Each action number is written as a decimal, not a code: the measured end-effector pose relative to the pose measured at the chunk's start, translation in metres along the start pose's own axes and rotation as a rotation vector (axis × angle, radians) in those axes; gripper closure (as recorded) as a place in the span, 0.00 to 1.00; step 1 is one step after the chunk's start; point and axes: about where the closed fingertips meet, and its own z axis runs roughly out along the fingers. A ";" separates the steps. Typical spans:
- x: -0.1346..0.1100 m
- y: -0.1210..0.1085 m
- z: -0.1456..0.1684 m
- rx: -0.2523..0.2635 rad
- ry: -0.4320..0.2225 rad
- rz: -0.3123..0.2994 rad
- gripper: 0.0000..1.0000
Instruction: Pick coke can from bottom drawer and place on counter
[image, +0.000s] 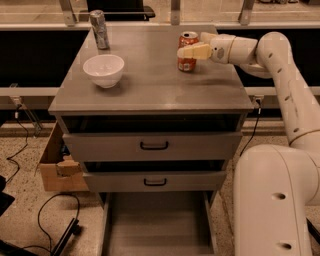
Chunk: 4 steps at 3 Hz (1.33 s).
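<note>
The coke can (187, 61) stands upright on the counter (150, 85), near its back right corner. My gripper (191, 51) reaches in from the right at the can's upper half. One pale finger (196, 51) lies across the can's front and the other is hidden behind it, but the jaws are open, not gripping the can. The bottom drawer (157, 220) is pulled out at the foot of the cabinet, and its flat floor is bare.
A white bowl (103, 69) sits on the counter's left side, with a taller silver-grey can (99, 30) behind it. The two upper drawers (154, 146) stand slightly ajar. A cardboard box (54, 165) and cables (35, 215) lie on the floor to the left. My robot's body (275, 200) is at the right.
</note>
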 end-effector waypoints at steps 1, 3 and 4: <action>-0.007 0.001 -0.001 -0.006 0.003 -0.003 0.00; -0.113 0.060 -0.107 0.027 0.265 -0.049 0.00; -0.154 0.104 -0.139 0.113 0.452 -0.022 0.00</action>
